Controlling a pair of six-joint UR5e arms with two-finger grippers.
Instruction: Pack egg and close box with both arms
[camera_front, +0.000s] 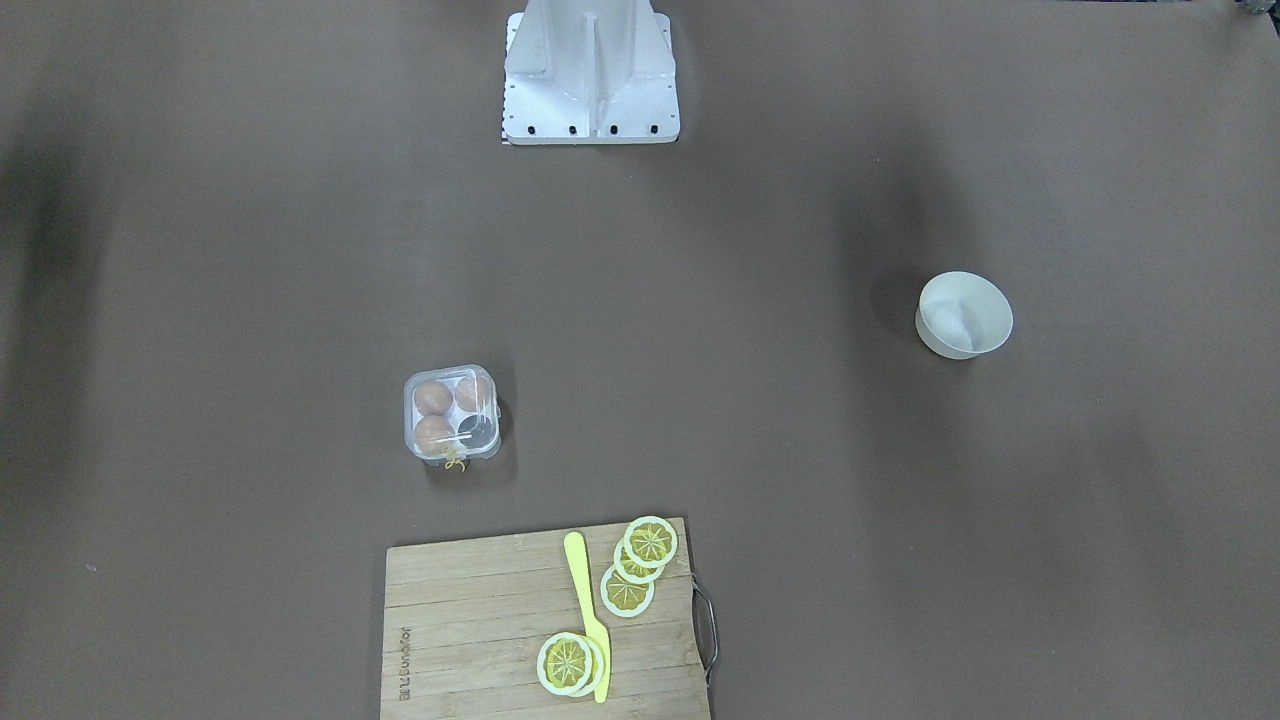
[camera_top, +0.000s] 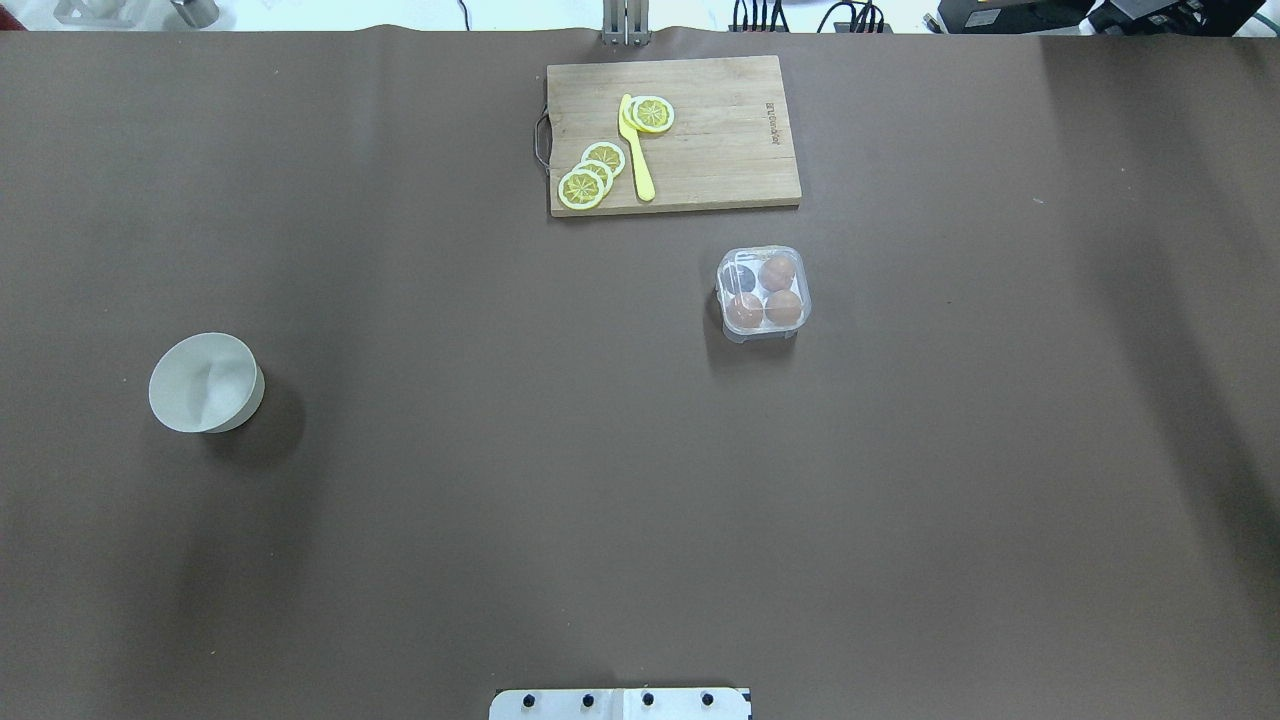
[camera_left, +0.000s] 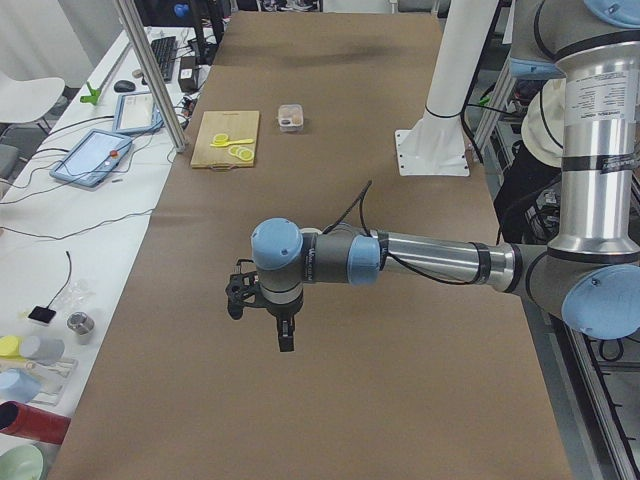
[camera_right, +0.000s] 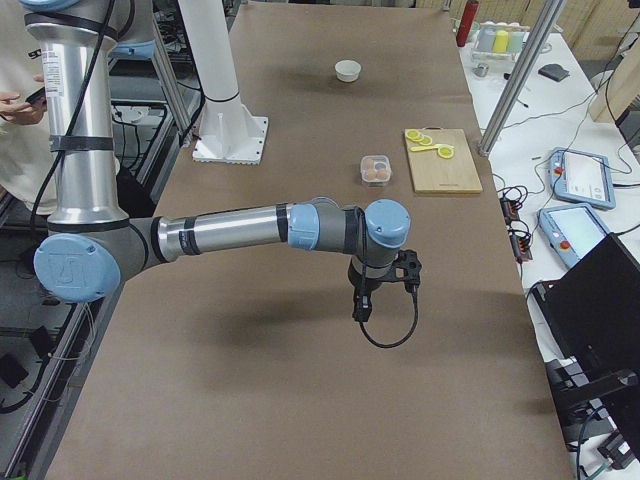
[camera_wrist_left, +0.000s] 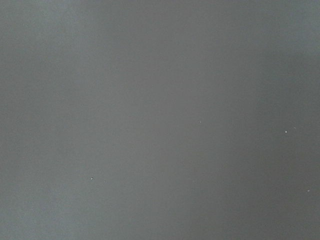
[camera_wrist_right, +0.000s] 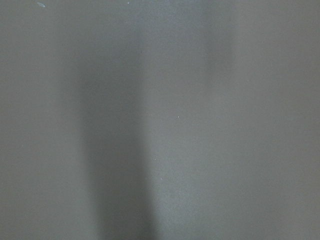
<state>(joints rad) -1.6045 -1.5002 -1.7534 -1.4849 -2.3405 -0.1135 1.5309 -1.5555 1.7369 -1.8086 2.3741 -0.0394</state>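
Egg carton (camera_front: 452, 412) is holding three brown eggs (camera_front: 433, 397).
Seen front-facing, cutting board (camera_front: 470, 620) is lying at its 5 o'clock; left gripper (camera_left: 286, 340) and right gripper (camera_right: 359, 310) are hovering, and I cannot tell how the jaws are standing.

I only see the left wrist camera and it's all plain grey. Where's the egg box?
Observer: The box sits close to the cutting board, on the side nearer the robot.
Child: How many eggs are in it?
Observer: Three brown eggs; the fourth cell is empty.
Child: Is my arm near it?
Observer: No. The left arm hangs far from the box, towards the left end of the table.
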